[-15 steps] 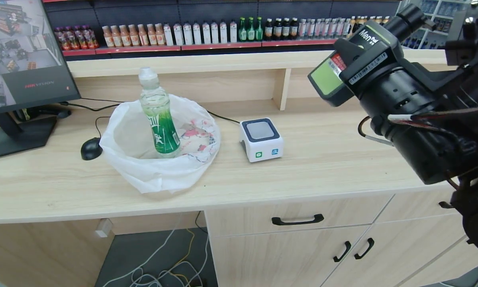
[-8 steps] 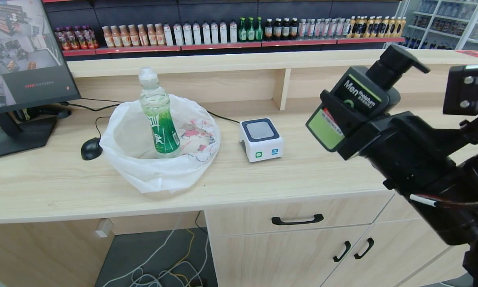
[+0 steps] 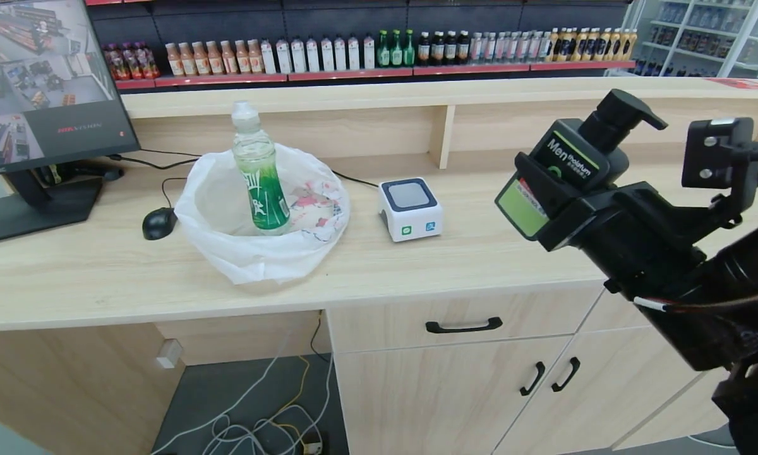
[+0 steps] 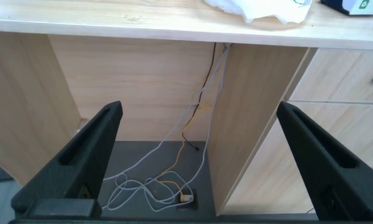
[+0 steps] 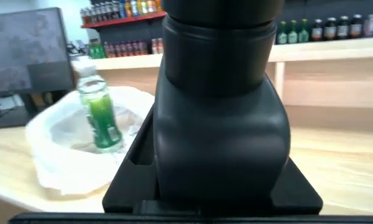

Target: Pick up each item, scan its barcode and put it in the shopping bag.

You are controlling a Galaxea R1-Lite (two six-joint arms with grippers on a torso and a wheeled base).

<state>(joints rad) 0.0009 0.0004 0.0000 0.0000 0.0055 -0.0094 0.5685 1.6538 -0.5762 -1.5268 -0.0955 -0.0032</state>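
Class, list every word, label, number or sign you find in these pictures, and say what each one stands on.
Pump bottle in the right tool: white brand lettering, left unquoted; sticker print too small.
Monitor: a brand mark, left unquoted.
Green bottle: white characters, too blurred.
Scanner: one green icon, one blue icon, no words.
Shelf bottles: labels too small.

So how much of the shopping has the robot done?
One done: the green bottle stands in the shopping bag. In hand: the right claw holds a black pump bottle, off to the side of the scanner. Left: bagging it, probably scanning first.
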